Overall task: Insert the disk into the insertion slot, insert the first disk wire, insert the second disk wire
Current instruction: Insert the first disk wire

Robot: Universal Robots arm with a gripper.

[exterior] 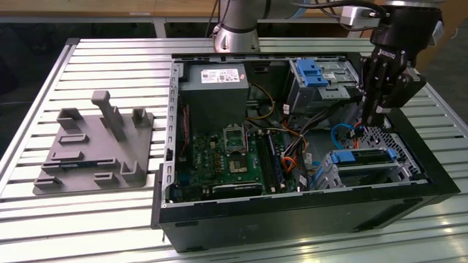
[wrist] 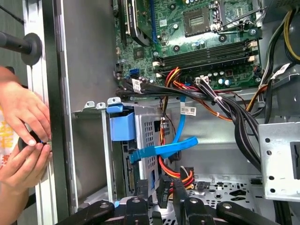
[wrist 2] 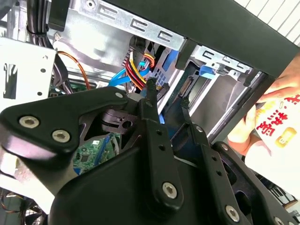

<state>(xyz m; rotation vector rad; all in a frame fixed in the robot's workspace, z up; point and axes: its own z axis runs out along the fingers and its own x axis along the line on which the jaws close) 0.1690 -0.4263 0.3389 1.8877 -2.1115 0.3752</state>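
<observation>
Nearest the camera in the exterior view stands the black computer case (exterior: pixel 292 219), open on the slatted surface (exterior: pixel 109 55); at the exterior view's left a grey fixture (exterior: pixel 95 148) lies close beside it. Rightward, past the motherboard (exterior: pixel 234 159), the disk (exterior: pixel 363 157) sits down inside the insertion slot (exterior: pixel 330 174) in the case's near corner, its blue carrier about level with the cage top, so the first step looks done. Just beyond it the gripper (exterior: pixel 374 121) hangs fingers-down inside the case, near a loose blue cable (exterior: pixel 338 134); in the second wrist view its fingers (wrist 2: pixel 152 93) stand a narrow gap apart with something apparently clamped between them. In the first wrist view a red, yellow and black wire bundle (wrist: pixel 176 171) lies beside the cage. Both wires seem not yet plugged in, though the disk's sockets are hidden. A person's hands (wrist: pixel 26 115) rest at the case's outer wall
</observation>
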